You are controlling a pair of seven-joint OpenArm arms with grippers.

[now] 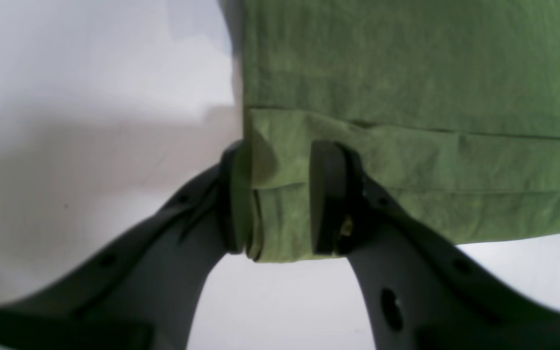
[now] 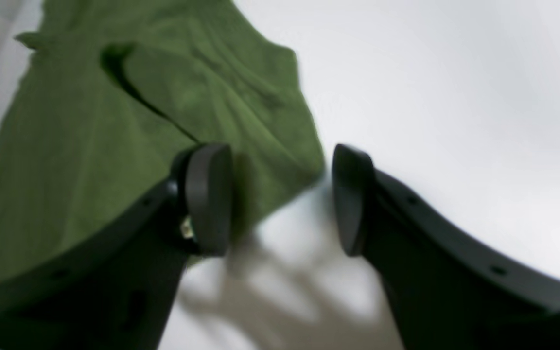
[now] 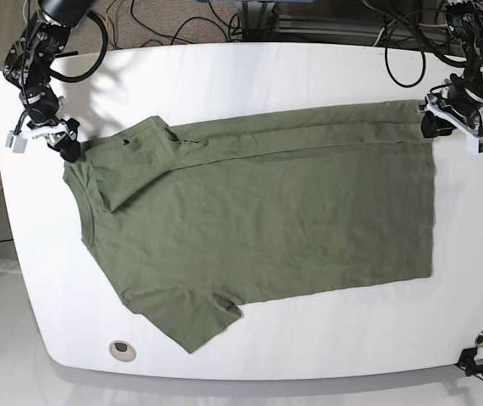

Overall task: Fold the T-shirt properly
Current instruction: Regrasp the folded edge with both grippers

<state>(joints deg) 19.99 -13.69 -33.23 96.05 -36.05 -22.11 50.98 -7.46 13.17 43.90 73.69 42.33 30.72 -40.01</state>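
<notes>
The olive-green T-shirt [image 3: 266, 211] lies flat on the white table [image 3: 326, 355], neck end to the left, with its far long edge folded over as a band and one sleeve lying near the front. My left gripper [image 1: 275, 194] is open, and the shirt's [image 1: 406, 73] folded hem corner sits between its jaws; in the base view this gripper [image 3: 436, 118] is at the far right corner. My right gripper [image 2: 282, 199] is open and empty, with the shirt's [image 2: 90, 146] corner showing between its fingers; in the base view it [image 3: 65, 142] is at the far left shoulder.
Cables [image 3: 182, 21] lie along the back edge of the table. A round grommet [image 3: 121, 348] sits near the front left edge, and a small black fitting [image 3: 475, 359] is at the front right corner. The table's rounded edges fall close to both arms.
</notes>
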